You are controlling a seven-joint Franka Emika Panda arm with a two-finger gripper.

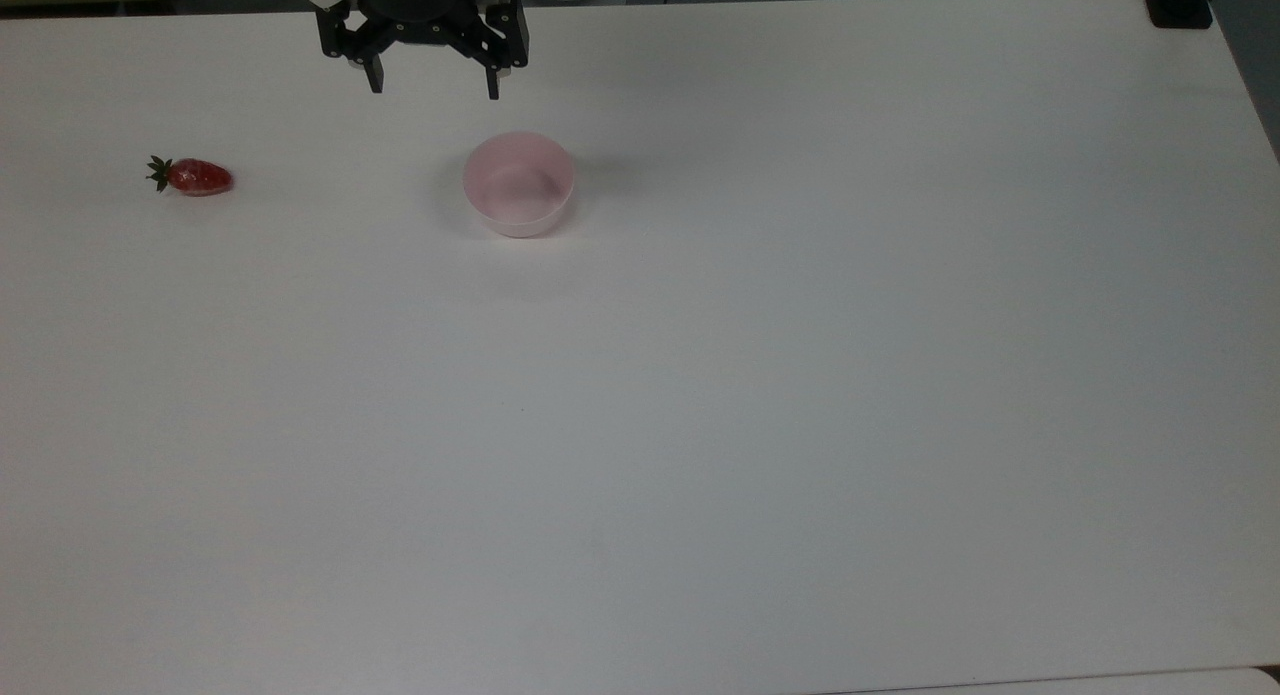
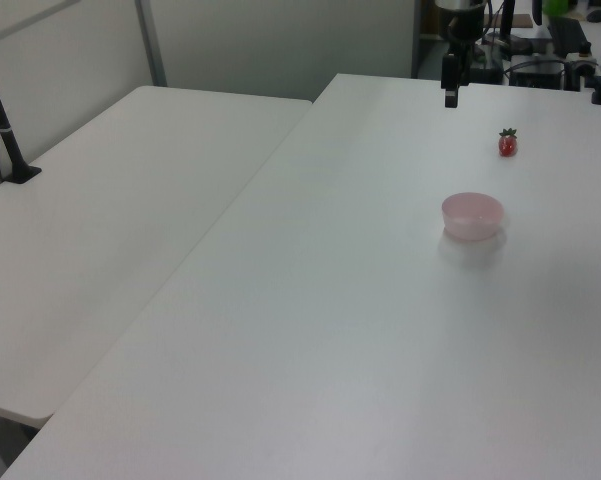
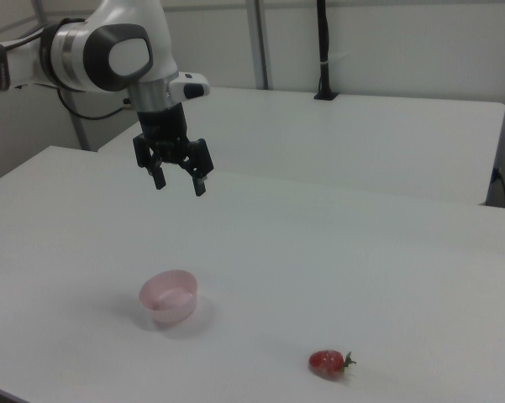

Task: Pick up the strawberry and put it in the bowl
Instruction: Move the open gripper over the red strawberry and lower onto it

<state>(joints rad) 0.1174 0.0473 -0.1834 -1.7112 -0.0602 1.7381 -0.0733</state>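
A small red strawberry point(image 1: 198, 177) with a green cap lies on its side on the white table point(image 1: 700, 425) at the top view's left; I also see the strawberry point(image 2: 507, 144) in the left view and the strawberry point(image 3: 326, 363) in the right view. The pale pink bowl point(image 1: 518, 183) stands upright and holds nothing; the bowl point(image 3: 169, 297) sits well apart from the fruit. My gripper point(image 1: 435, 87) hangs open in the air above the table, behind the bowl. The gripper point(image 3: 179, 184) has nothing between its fingers. The gripper point(image 2: 450, 96) appears edge-on in the left view.
A second white table point(image 2: 110, 220) adjoins at the left view's left, with a black post point(image 2: 5, 125) clamped to it. A black clamp point(image 1: 1180, 5) sits at the table's far right corner in the top view. Equipment and cables point(image 2: 545, 50) stand behind the arm.
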